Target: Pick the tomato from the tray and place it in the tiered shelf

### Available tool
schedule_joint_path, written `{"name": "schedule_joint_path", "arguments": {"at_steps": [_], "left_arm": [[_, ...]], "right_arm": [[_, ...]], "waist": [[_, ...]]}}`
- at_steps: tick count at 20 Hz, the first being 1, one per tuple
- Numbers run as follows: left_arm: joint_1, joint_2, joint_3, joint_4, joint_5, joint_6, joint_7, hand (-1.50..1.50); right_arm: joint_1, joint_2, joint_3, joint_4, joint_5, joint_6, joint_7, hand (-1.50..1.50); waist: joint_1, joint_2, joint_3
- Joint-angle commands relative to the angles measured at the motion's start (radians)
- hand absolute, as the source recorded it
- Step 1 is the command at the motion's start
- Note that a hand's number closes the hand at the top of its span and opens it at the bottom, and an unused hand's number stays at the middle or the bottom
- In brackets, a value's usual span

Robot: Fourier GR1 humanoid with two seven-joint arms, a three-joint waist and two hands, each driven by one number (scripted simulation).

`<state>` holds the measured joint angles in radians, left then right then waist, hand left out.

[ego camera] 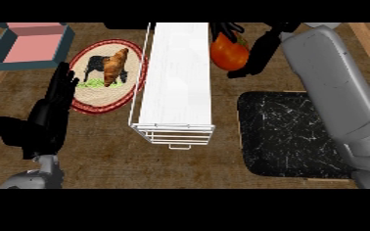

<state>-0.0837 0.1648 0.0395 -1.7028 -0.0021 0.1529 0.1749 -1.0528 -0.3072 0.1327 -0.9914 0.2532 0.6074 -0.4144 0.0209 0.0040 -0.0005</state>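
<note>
The orange-red tomato (229, 55) hangs above the counter just right of the white tiered shelf (175, 78), near the shelf's far end. My right hand (254, 49) is shut on it, its black fingers curled over the tomato's top and right side; the grey right forearm reaches in from the right edge. The black speckled tray (289, 134) lies at the lower right with nothing on it. My left hand (52, 107) rests open at the left, fingers pointing up, beside the round plate.
A round red-rimmed plate (90, 98) with a cow picture holds a croissant (115, 66), left of the shelf. A teal box (36, 44) with a pink inside stands at the top left. Brown counter shows below the shelf and tray.
</note>
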Motion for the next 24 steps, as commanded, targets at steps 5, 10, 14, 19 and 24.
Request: {"name": "schedule_joint_path", "arguments": {"at_steps": [5, 10, 14, 19, 24], "left_arm": [[-0.071, -0.010, 0.004, 0.032, -0.003, 0.003, 0.045, 0.00], [-0.023, -0.003, 0.039, 0.067, 0.004, -0.017, -0.032, 0.00], [0.009, 0.025, 0.057, 0.008, 0.031, -0.053, -0.019, 0.00], [-0.001, -0.016, 0.008, 0.008, -0.014, -0.020, -0.005, 0.00], [0.004, -0.024, 0.027, 0.034, 0.004, -0.031, -0.044, 0.00]], "right_arm": [[-0.015, 0.146, 0.008, 0.192, 0.098, -0.163, -0.143, 1.50], [-0.057, 0.216, -0.004, 0.225, 0.120, -0.192, -0.128, 1.50], [-0.152, 0.233, -0.025, 0.392, 0.164, -0.239, -0.168, 1.50], [-0.222, 0.305, -0.069, 0.511, 0.126, -0.224, -0.095, -1.50], [-0.256, 0.306, -0.039, 0.594, 0.130, -0.212, -0.146, -1.50]], "waist": [[-0.002, 0.003, 0.001], [-0.008, -0.001, 0.000], [0.004, 0.002, 0.000], [0.007, 0.003, 0.000], [0.014, 0.006, 0.000]]}}
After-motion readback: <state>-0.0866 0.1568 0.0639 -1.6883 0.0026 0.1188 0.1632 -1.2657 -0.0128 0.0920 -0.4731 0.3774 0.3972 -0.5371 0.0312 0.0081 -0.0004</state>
